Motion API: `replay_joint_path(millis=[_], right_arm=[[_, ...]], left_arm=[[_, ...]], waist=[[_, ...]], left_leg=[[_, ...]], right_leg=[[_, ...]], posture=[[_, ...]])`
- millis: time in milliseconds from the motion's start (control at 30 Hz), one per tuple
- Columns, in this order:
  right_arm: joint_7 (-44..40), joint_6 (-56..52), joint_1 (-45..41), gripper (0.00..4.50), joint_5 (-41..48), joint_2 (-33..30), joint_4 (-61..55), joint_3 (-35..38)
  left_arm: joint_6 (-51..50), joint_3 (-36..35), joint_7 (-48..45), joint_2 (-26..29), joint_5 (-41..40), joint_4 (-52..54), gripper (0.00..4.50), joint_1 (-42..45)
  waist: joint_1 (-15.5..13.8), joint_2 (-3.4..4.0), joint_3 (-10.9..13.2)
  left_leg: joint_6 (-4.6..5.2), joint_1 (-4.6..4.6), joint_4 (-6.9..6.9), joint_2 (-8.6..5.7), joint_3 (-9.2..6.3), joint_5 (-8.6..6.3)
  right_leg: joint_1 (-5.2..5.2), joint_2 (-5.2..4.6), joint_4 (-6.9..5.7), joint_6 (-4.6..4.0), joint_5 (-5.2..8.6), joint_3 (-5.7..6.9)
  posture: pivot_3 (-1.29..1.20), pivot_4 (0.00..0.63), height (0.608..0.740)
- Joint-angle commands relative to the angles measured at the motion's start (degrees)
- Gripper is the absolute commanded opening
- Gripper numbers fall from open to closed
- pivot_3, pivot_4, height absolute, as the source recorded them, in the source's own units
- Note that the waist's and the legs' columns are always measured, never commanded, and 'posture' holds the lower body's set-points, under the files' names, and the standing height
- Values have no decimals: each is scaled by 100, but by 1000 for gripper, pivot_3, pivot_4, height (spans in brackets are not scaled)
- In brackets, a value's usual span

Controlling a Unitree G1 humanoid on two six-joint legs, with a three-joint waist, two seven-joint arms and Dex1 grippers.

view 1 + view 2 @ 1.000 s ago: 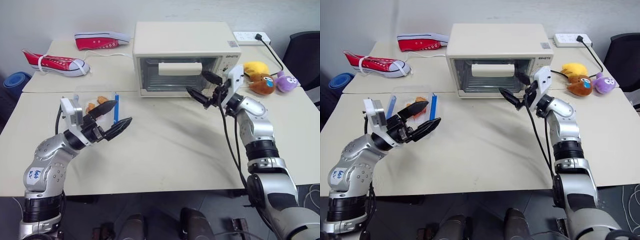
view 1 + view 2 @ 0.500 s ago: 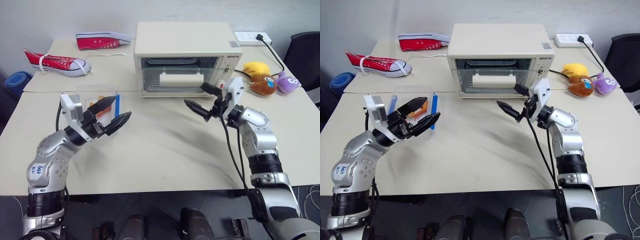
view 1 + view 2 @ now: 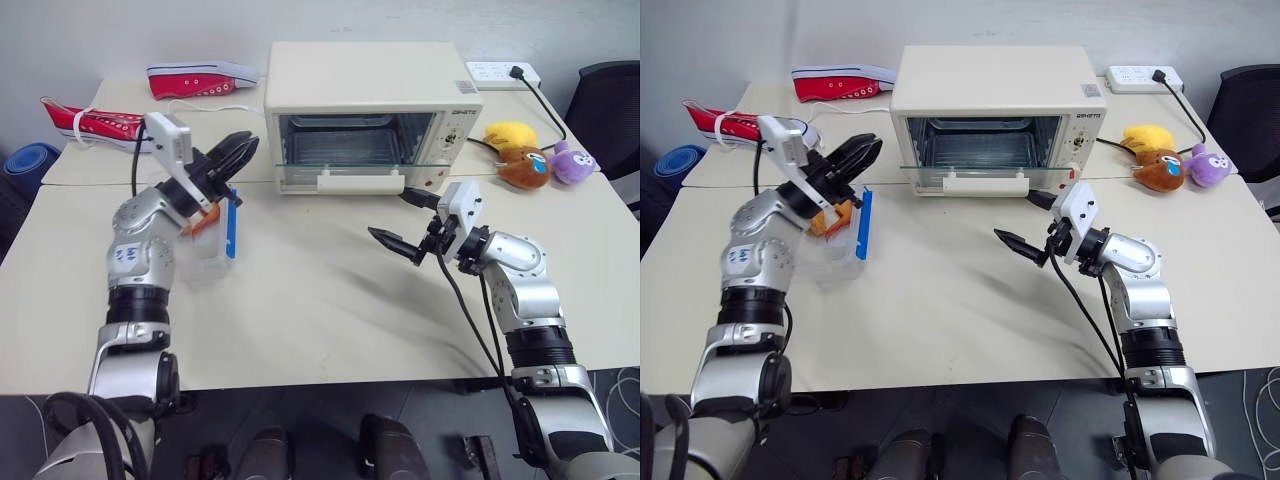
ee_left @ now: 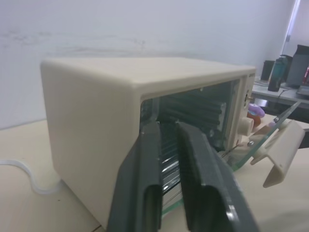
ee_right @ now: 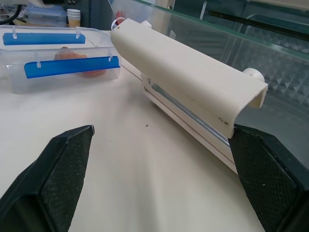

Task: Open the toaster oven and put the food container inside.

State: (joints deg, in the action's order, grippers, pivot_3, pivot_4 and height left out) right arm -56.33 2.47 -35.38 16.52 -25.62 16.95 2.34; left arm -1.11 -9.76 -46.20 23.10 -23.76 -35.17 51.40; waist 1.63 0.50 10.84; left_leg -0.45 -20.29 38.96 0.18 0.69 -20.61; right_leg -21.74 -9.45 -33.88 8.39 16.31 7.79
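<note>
Head views: the boxy cream-white toaster oven (image 3: 372,105) has its glass door (image 3: 970,176) only partly open, still slanting, so opening is still under way and the loading step has not begun. The clear rectangular plastic food container with blue clip strips (image 3: 843,237) rests on the beige table (image 3: 330,310), left of the oven and apart from it. The left gripper (image 3: 228,160) is raised above the box, clenched and empty. The right gripper (image 3: 404,222) hovers spread wide just before the door, gripping nothing. Next, I judge, the left must stay shut, go to the door and push it fully down.

Left wrist view: pressed-together fingers (image 4: 145,183) aim at the oven's side, showing the rack inside.

Right wrist view: cream bar handle (image 5: 188,94) close up, between its splayed fingers; the container sits beyond.
</note>
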Motion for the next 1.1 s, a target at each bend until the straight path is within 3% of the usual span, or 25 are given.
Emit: replay_joint_path(millis=[33, 233, 400, 533, 700, 900, 1000, 1100], right_arm=[[-2, 164, 48, 4500, 16, -44, -185, 26], [-23, 54, 876, 4500, 462, -179, -949, 376], [-55, -38, 2507, 4500, 668, -600, -1829, 830], [61, 171, 3488, 4500, 730, -851, -2070, 1391], [169, 230, 3654, 4500, 784, -1008, -2208, 1791], [-33, 17, 3122, 4500, 1120, -1066, -2288, 1592], [-217, -744, 2861, 4500, 1598, -1166, -2453, 1418], [-472, -719, 2524, 4500, 1714, -1169, -2413, 1333]], left_arm=[[344, 195, -335, -134, 250, -388, 74, 278], [552, 472, -601, -282, 590, -555, 74, 265], [322, 875, -961, -134, 869, -29, 74, -33], [741, 1520, -725, 127, 1840, 303, 74, -347], [419, 1712, -503, -63, 2002, 717, 74, -593], [-117, 1710, -294, -188, 1909, 1490, 74, -973], [-786, 1267, -62, -283, 1312, 2561, 667, -1377], [-1210, 672, 46, -35, 736, 3836, 1569, -2080]], waist=[[-6, -1, 1], [-79, -3, 2], [-207, -4, 2], [-236, -5, 3], [-243, -6, 4], [-277, -6, 4], [-284, -7, 4], [-282, -6, 4]], left_leg=[[0, 0, 0, 0, 1, 0], [1, -5, 8, -1, -2, 0], [5, -11, 11, -4, -2, -3], [10, 1, 16, -4, 12, -3], [10, 8, 16, -2, 22, -3], [11, 7, 16, -2, 21, -3], [11, 7, 18, -1, 18, -3], [10, 2, 19, 3, 9, -3]], right_leg=[[0, 0, 0, 0, 0, -1], [0, 0, -2, 1, -1, 0], [0, -1, 3, 3, -2, 1], [6, -1, -2, 9, -6, -13], [5, -1, -6, 9, -7, -25], [5, -1, -4, 9, -7, -24], [5, -1, -5, 9, -7, -24], [4, -1, -4, 9, -7, -19]], posture=[[0, 150, 740], [0, 150, 740], [0, 150, 740], [0, 150, 740], [0, 150, 740], [0, 150, 740], [0, 150, 740], [0, 150, 740]])
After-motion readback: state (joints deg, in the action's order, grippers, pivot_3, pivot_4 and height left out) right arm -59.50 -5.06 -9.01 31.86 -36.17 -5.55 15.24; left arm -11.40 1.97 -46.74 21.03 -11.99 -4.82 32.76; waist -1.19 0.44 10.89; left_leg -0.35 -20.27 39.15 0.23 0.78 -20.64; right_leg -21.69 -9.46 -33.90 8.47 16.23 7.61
